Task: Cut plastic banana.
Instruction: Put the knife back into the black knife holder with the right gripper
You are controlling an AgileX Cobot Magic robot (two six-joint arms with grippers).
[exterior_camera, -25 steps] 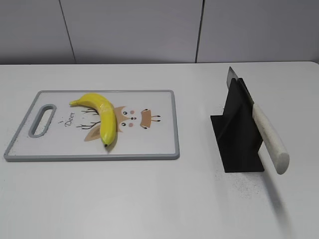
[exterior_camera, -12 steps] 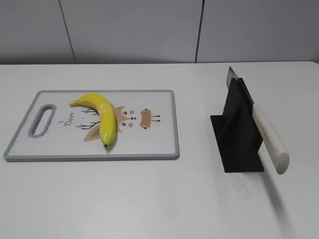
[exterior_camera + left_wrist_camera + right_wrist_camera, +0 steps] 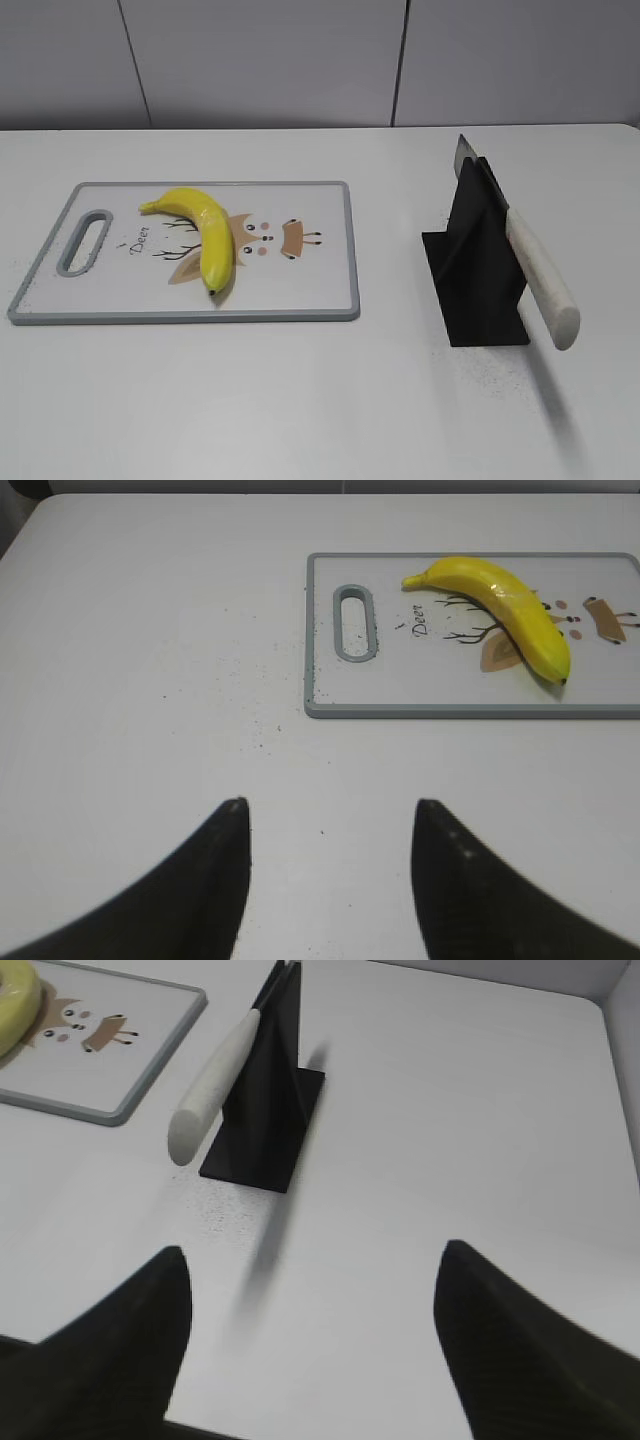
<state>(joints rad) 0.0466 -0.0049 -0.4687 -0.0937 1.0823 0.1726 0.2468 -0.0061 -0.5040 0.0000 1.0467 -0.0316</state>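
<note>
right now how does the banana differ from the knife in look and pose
The plastic banana is glossy yellow and curved; the knife is straight, with a pale handle and a grey blade. The plastic banana lies flat on the cutting board; the knife is propped at a slant in a black stand, handle jutting out over the table. Both are untouched, with no gripper near either.

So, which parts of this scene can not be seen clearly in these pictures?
- Knife blade: exterior view, mostly hidden inside the black stand.
- Plastic banana: right wrist view, cut off by the left edge.
- Cutting board: left wrist view, right end cut off.
- Left gripper and right gripper: absent from the exterior view.
</note>
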